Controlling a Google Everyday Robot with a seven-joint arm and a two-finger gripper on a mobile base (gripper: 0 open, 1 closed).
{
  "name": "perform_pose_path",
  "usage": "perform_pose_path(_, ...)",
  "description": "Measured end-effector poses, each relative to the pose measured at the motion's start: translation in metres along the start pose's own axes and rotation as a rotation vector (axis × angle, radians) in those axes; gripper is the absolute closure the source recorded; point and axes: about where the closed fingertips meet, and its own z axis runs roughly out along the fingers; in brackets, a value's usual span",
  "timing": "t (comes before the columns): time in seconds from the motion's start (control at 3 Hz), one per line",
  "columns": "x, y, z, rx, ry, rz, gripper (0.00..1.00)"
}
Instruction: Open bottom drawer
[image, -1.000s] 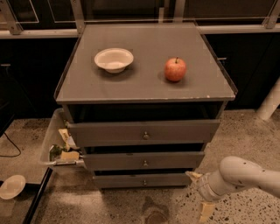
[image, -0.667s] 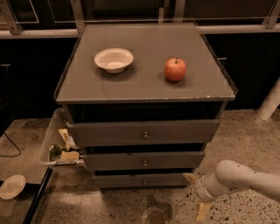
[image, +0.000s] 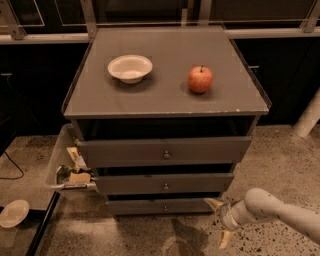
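End effector (image: 219, 221) edges left, now near bottom drawer (image: 135, 206) right end; fingers spread, holding nothing. Bottom drawer still shut, knob (image: 165, 207) ungrasped.

Claw (image: 219, 221) right of bottom drawer (image: 162, 206)

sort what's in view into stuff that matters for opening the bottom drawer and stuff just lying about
For the job: bottom drawer, its knob, and the tool, open, low by the drawer's right end.
Lying about: white bowl and apple on the cabinet top, middle drawer, top drawer, bin left of the cabinet.
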Motion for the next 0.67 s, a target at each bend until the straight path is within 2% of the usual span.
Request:
perform_pose_path(0.33, 0.0413, -0.0458, 0.0345, 0.035, -0.016, -0.015, 0.0)
perform_pose_path(0.67, 0.0413, -0.0458, 0.0345, 0.035, -0.016, -0.015, 0.0)
